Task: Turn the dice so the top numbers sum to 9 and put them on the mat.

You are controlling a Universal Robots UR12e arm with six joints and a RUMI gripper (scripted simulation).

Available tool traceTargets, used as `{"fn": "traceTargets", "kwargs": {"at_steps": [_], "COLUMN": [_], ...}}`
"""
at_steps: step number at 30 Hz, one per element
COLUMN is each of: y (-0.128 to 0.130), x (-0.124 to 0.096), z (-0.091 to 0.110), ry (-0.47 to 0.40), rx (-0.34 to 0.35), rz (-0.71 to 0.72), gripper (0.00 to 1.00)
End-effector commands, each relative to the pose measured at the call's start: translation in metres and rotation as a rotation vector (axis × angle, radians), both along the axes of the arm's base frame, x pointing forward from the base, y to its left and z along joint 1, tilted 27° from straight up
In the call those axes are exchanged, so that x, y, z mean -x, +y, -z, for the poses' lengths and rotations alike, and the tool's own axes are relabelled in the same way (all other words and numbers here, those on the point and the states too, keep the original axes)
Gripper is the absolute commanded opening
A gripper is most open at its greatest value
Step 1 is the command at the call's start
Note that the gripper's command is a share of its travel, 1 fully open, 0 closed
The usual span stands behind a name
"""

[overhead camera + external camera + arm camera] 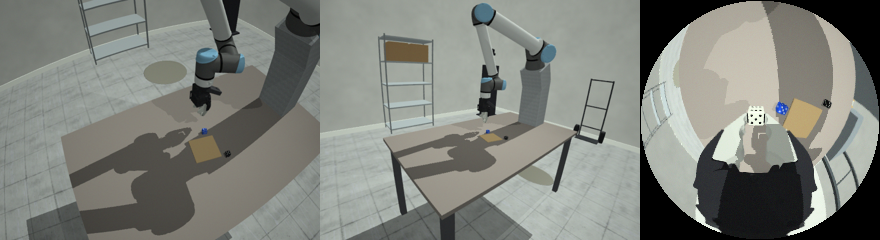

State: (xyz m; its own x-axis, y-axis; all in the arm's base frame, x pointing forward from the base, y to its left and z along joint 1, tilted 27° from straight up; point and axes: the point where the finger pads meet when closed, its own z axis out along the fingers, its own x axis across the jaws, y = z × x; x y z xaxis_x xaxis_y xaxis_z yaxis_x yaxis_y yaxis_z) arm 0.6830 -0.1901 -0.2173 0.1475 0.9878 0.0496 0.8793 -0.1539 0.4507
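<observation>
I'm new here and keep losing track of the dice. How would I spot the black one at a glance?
Find the grey table and the small tan mat lying near its middle. The black die sits on the table just off the mat's edge, on the side away from the blue die. It is the only dark one; the white die is up in the gripper.
</observation>
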Motion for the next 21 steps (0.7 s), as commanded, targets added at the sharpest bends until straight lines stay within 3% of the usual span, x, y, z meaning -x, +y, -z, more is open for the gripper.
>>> {"fn": "traceTargets", "kwargs": {"at_steps": [1, 21], "y": [0.0002, -0.0003], "x": [0.0105, 0.0103], "z": [-0.0213, -0.0216], "ry": [0.000, -0.002], "rx": [0.000, -0.030], "rz": [0.000, 0.059], "gripper": [0.06, 0.06]}}
